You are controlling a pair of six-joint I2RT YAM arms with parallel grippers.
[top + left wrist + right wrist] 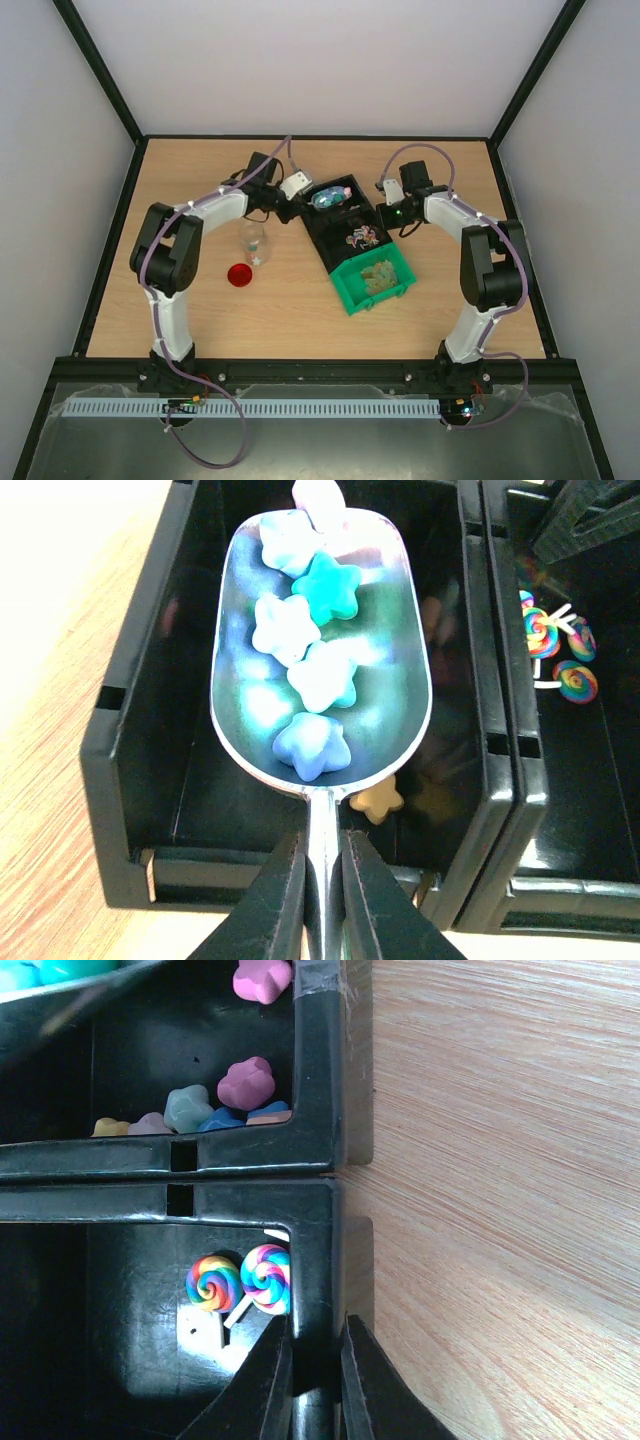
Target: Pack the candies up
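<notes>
The left claw [322, 870] is clamped on the handle of the silver scoop [395, 695] at bottom centre of the left wrist view. Blue and white star candies [312, 745] lie in the scoop's bowl, over a black bin [120, 730]. The right claw [315, 1360] pinches the neighbouring bin's wall [318, 1260], with 2 swirl lollipops [240, 1282] just inside and the table [500, 1160] to the right.
</notes>
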